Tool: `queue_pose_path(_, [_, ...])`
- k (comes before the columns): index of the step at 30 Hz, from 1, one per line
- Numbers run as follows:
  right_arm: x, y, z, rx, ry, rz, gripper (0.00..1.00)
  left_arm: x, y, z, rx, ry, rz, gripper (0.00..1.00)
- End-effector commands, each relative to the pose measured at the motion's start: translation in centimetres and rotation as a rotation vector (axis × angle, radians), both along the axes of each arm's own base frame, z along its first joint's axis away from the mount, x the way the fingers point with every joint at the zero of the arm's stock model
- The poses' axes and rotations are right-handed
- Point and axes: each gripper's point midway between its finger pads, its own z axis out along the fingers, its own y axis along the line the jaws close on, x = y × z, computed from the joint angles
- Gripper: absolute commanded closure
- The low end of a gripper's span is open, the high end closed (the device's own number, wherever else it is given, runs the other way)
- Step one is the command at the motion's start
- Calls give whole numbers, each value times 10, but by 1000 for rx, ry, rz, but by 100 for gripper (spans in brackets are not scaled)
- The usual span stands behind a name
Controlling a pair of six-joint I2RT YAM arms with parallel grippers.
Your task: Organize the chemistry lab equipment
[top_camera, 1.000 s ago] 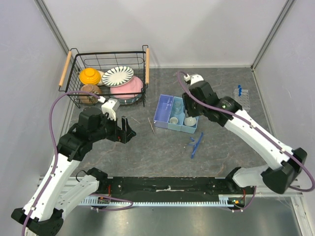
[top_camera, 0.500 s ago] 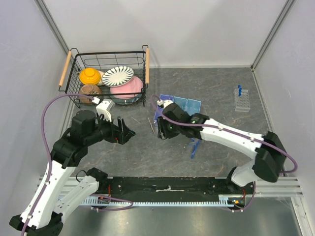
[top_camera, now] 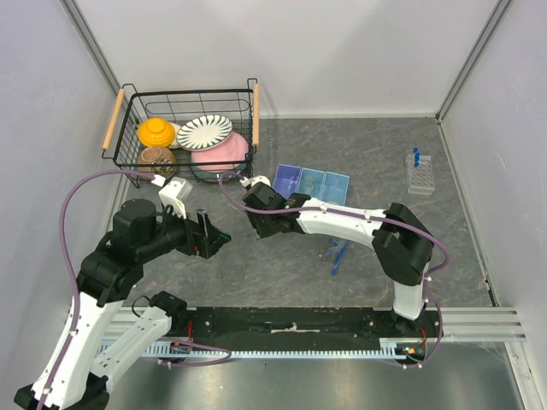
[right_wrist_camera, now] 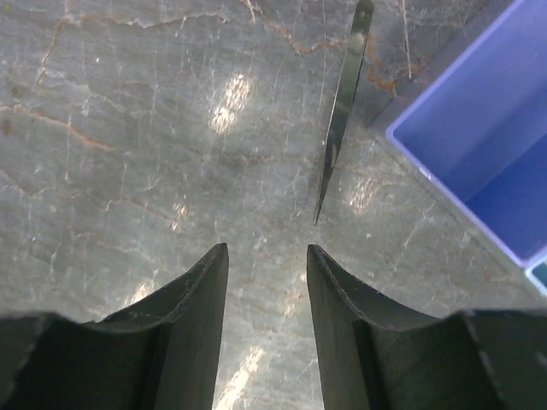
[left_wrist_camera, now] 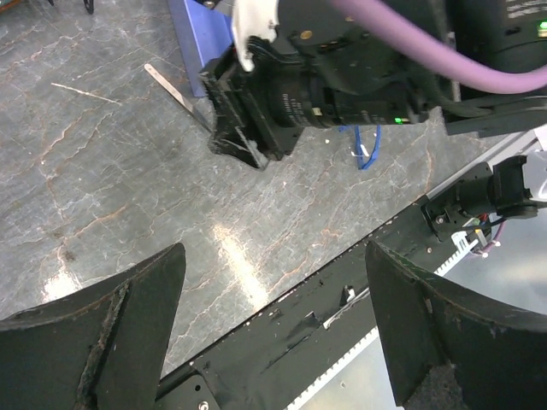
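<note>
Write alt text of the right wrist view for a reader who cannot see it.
A thin metal spatula lies flat on the grey marbled table, just ahead of the right arm's two dark fingers, which stand apart and hold nothing. A corner of a blue tray shows at the right edge.

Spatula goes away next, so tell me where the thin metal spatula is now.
In the right wrist view the thin metal spatula lies flat on the grey table, just ahead of the right tool, beside the blue tray.
</note>
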Motion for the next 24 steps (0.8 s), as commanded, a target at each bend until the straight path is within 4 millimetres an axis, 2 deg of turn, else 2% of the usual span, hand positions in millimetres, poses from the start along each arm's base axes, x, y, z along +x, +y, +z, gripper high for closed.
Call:
queue_pose_path(1, [22,8,5,-29,-81,-19,51,-10,-4,16,-46,-19,-35,8])
queue_pose_path(14, [40,5,-16,-170,-137,-54,51,-19,-7,20,-61,-30,-74,8])
queue_pose_path(24, [40,4,-39,-195,-113,-68,55,-19,-7,12,-42,-22,-92,8])
